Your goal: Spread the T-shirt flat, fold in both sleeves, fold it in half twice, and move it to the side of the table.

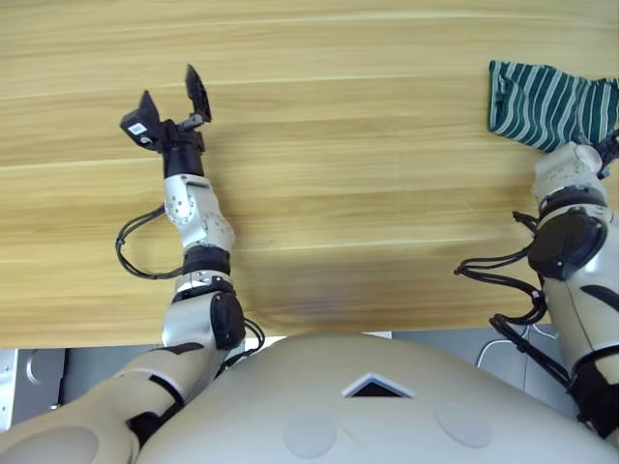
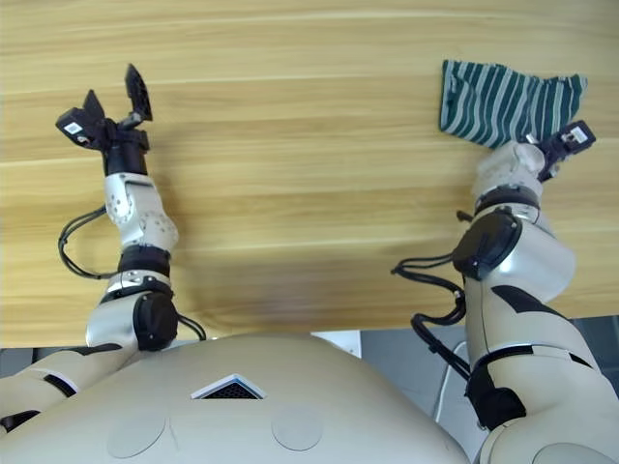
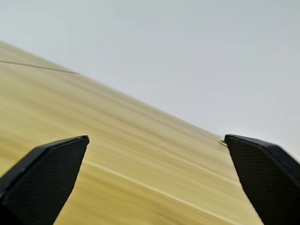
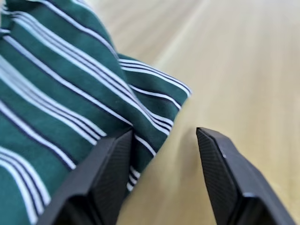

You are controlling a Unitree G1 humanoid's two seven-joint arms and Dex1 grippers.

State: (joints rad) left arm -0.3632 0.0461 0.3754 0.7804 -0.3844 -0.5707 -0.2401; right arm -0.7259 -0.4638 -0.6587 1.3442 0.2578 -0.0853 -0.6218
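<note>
Spread black fingers [image 4: 108,178] of the right gripper [image 4: 164,133] framed the near corner of a folded green T-shirt [image 4: 56,84] with white stripes. Nothing was pinched. One finger sat at the cloth's edge and the other stood over the bare wooden table [image 1: 368,174]. Just beyond that gripper the shirt lay in a compact bundle on the tabletop. Well apart from both, the left gripper [image 1: 169,85] hung over bare wood, its fingers also wide apart and empty.
</note>
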